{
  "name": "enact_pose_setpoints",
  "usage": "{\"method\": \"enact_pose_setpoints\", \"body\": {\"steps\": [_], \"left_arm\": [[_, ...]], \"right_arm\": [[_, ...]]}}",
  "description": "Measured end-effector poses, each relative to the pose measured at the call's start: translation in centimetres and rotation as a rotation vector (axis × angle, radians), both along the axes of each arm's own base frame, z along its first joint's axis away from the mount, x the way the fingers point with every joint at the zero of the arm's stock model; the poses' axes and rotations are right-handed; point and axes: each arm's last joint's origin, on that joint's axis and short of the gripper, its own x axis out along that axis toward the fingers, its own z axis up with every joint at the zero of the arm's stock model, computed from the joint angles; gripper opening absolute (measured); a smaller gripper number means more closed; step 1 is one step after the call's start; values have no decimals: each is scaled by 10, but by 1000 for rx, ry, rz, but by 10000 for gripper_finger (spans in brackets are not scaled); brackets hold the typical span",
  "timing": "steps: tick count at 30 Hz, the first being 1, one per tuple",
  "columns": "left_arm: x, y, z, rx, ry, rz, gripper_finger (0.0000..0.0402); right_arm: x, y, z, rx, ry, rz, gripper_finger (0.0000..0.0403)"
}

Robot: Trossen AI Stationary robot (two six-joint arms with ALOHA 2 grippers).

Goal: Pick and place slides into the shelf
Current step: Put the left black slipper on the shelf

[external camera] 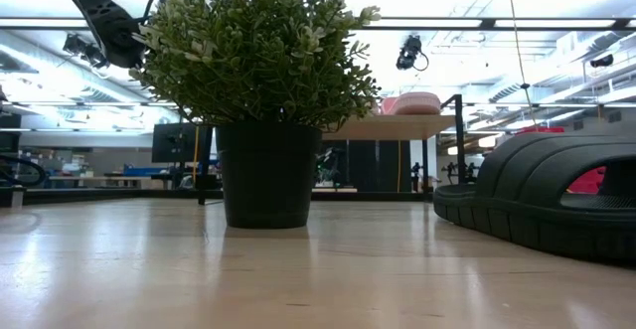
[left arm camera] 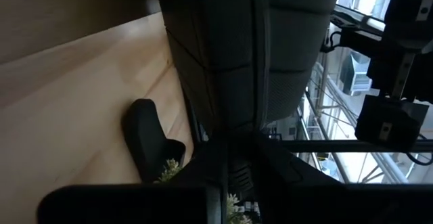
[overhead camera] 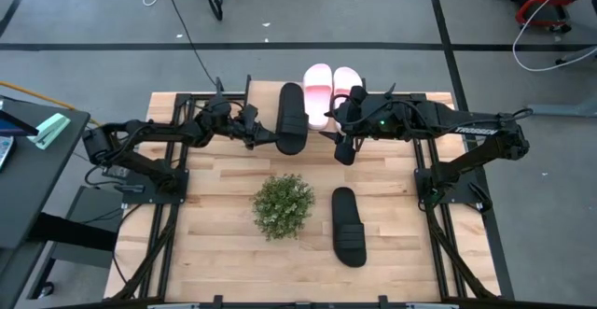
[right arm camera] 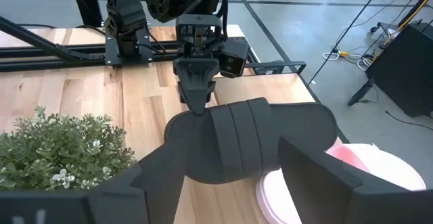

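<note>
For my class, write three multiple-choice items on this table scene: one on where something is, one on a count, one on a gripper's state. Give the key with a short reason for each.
1. Where is the potted plant?
A. On the shelf
B. On the tabletop, beside the black slide lying there
C. In the right gripper

2. How many pink-and-white slides sit on the shelf?
A. None
B. Two
C. Four

3. What is the left gripper doing?
A. Shut on a black slide at the shelf
B. Open above the plant
C. Holding a pink slide

Key:
1 B: the high view shows the plant on the table next to the loose black slide.
2 B: a pale pair lies side by side on the shelf.
3 A: the right wrist view shows its fingers pinching the held black slide; the right gripper is open nearby.
</note>
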Motion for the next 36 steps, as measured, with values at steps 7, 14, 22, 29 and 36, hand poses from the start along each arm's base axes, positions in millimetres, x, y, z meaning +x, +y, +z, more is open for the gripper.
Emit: {"method": "enact_pose_setpoints", "body": {"steps": [7,14,22,29,36], "left_arm": [[0,0,0,12,0,10,46],[0,1,-1,15,3,21,46],[-3,7,0,11,3,40,46],[-8,14,0,4,-1,33,46],[-8,13,0,-2,-3,3,46]], "right_arm": [[0,0,0,0,0,0,240],[0,0,0,1,-1,0,240],[0,0,0,1,-1,0,240],[0,0,0,1,-1,0,240],[0,0,0,4,-2,-1,240]]}}
